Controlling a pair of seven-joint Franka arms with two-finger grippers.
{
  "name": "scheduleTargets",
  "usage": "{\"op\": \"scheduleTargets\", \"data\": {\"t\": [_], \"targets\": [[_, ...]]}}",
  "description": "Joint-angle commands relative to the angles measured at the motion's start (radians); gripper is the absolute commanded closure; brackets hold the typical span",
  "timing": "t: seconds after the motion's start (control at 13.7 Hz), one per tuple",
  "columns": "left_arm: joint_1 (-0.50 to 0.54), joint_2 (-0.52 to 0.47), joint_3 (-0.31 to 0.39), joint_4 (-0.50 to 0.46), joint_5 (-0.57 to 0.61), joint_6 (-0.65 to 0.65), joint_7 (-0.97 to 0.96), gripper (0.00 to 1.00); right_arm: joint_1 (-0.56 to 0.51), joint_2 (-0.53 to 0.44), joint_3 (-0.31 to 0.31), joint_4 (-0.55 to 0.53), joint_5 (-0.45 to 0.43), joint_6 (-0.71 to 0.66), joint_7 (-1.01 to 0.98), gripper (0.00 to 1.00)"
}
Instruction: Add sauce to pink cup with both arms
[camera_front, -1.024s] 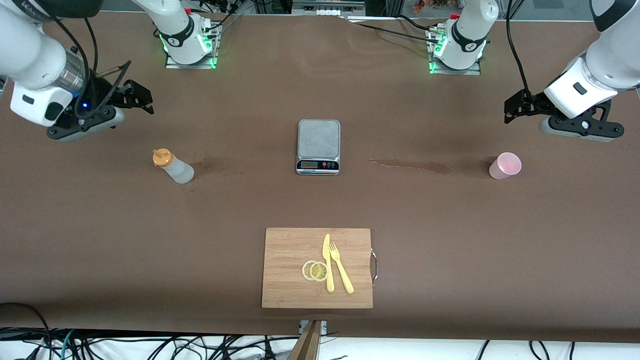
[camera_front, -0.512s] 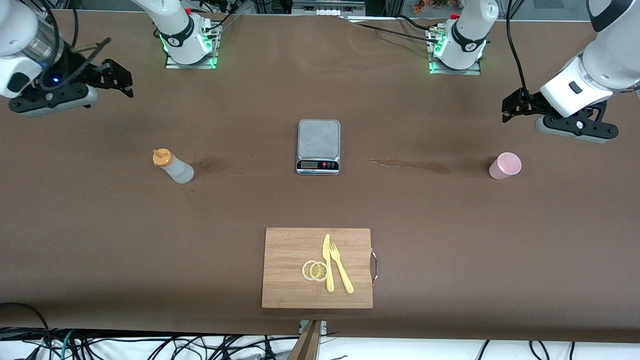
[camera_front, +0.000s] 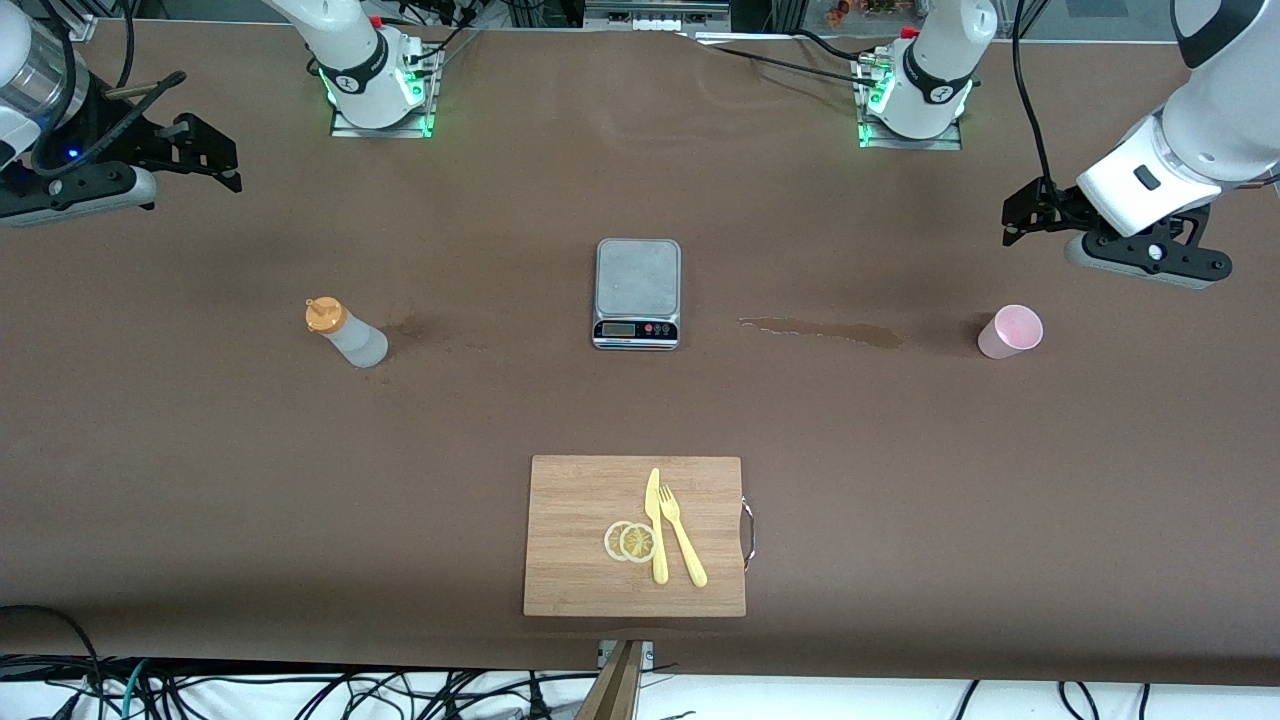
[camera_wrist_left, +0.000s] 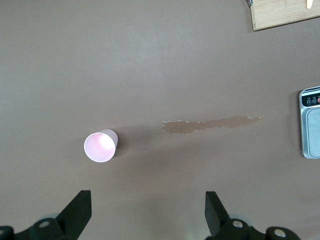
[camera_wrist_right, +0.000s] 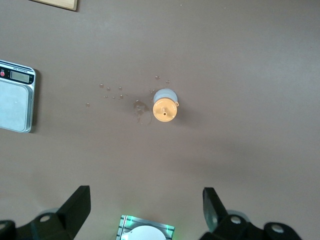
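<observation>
Pincers spread wide, both empty, high over my bench's ends.
Left pincer (camera_front: 1022, 215) hangs near the cup (camera_front: 1010, 331); right pincer (camera_front: 215, 160) near the sauce (camera_front: 346, 333).

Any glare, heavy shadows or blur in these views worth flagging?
Front view: even light, soft shadows by the sauce bottle and pink cup, green glow at the arm bases. Left wrist view: the cup's inside looks washed out, and the left gripper, jaws open, shows dark. Right wrist view: sharp on the bottle's orange cap; the right gripper, jaws open, also dark.
</observation>
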Motion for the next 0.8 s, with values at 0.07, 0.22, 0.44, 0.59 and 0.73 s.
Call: {"op": "scheduleTargets", "data": {"t": [0.07,0.22,0.44,0.59,0.73], "targets": [[0.003,0.009,-0.003,0.024,-0.013,-0.018,0.021,0.00,-0.001,0.000,0.000,0.032,-0.017,-0.028,0.005,0.00],[0.001,0.009,-0.003,0.022,-0.013,-0.020,0.021,0.00,-0.001,0.000,-0.003,0.034,-0.019,-0.031,0.005,0.00],[0.001,0.008,-0.003,0.021,-0.013,-0.026,0.021,0.00,-0.001,0.000,-0.002,0.040,-0.032,-0.036,0.006,0.00],[0.003,0.005,-0.003,0.015,-0.013,-0.026,0.021,0.00,-0.001,0.006,0.000,0.062,-0.036,-0.036,0.003,0.00],[0.001,0.003,-0.003,0.013,-0.013,-0.028,0.021,0.00,-0.005,0.012,-0.002,0.089,-0.036,-0.034,0.003,0.00]]}}
